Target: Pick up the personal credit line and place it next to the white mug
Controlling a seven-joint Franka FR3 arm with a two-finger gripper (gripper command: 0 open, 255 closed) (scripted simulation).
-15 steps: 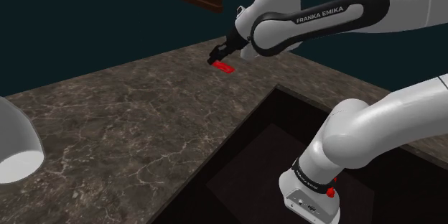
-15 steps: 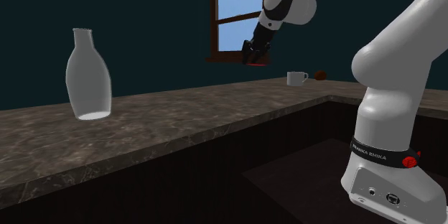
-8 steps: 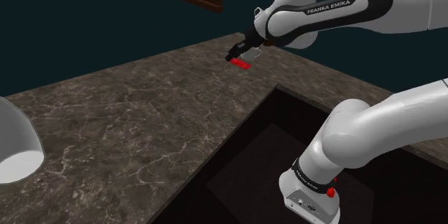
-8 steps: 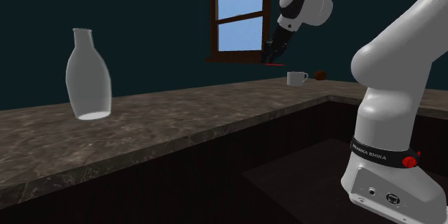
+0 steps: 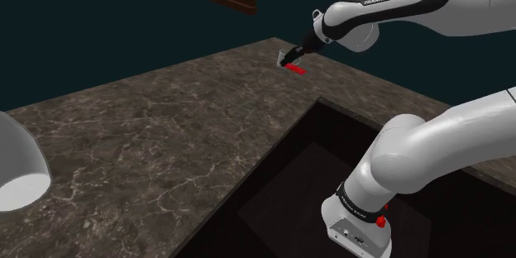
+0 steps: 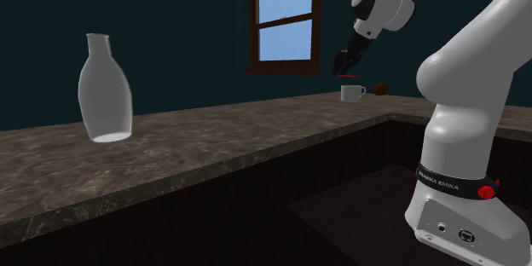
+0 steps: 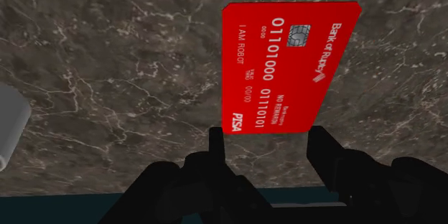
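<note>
Pinching the red credit card point(image 7: 287, 64) by its near end, the black claw point(image 7: 267, 138) holds it clear above the marbled counter point(image 5: 165, 132), apparently ready for a set-down beside the white mug point(image 6: 349, 93) standing below and beyond. The card's face reads "I AM ROBOT", "PISA" and a bank name beginning "Bank of".

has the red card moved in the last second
Yes. In the second exterior view the red card, in the gripper, went right, from the window to above the white mug.
</note>
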